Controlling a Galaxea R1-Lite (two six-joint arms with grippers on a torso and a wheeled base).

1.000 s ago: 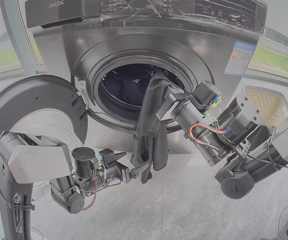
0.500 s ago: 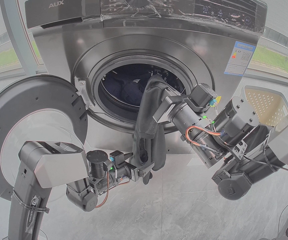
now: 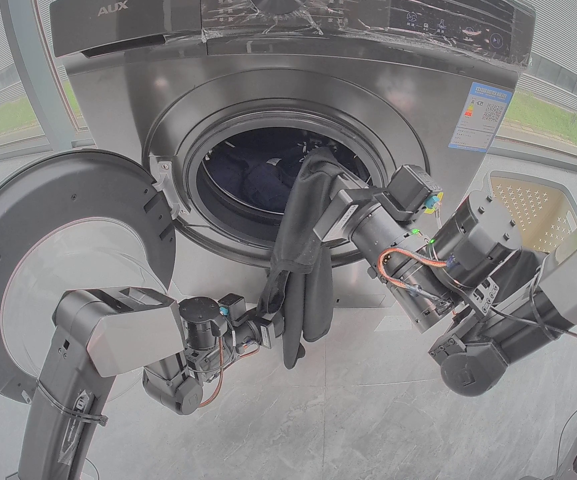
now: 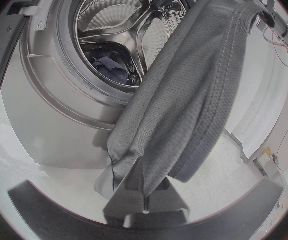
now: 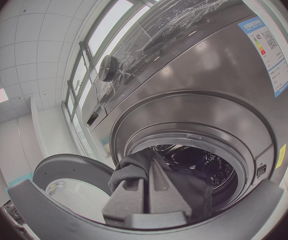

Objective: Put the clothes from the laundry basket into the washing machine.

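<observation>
The washing machine [image 3: 168,95] stands with its round door [image 3: 48,221] swung open to the left. Dark clothes [image 3: 252,175] lie inside the drum [image 4: 117,20]. A dark grey garment [image 3: 302,248] hangs from my right gripper down the machine's front. My right gripper [image 3: 324,176] is shut on its upper end at the opening, with its fingers [image 5: 160,187] pinching the cloth [image 5: 130,165]. My left gripper [image 3: 275,325] is low, at the garment's hanging bottom. In the left wrist view the left gripper [image 4: 144,187] is shut on a corner of the grey knit [image 4: 184,100].
A beige perforated laundry basket [image 3: 535,211] sits at the right behind my right arm. The open door takes up the space on the left. Pale tiled floor [image 3: 342,415] lies free in front of the machine.
My left arm has swung right and in toward the machine, bringing its gripper onto the garment's lower end. My right gripper dipped slightly and came back, still holding the top.
</observation>
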